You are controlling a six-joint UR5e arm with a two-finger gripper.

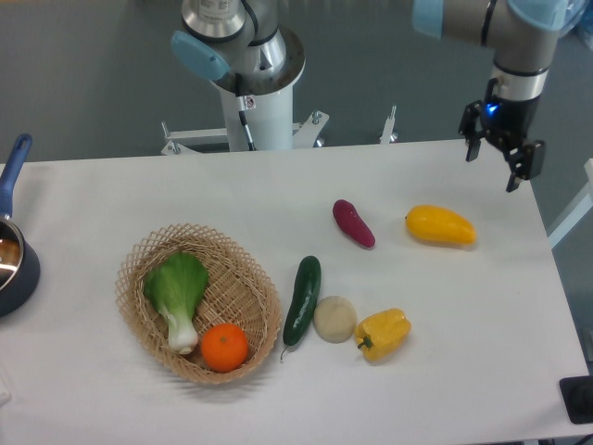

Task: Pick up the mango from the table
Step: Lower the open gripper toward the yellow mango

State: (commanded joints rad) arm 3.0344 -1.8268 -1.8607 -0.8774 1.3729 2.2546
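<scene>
The mango [441,225] is a smooth yellow-orange oblong fruit lying on its side on the right part of the white table [278,195]. My gripper [501,158] hangs above the table's far right corner, up and to the right of the mango and well apart from it. Its two dark fingers are spread and hold nothing.
A purple sweet potato [354,223] lies left of the mango. A cucumber [302,299], a pale round vegetable [334,318] and a yellow bell pepper [384,333] lie nearer the front. A wicker basket [139,264] holds a leafy green and an orange. A blue pot [13,260] sits at the left edge.
</scene>
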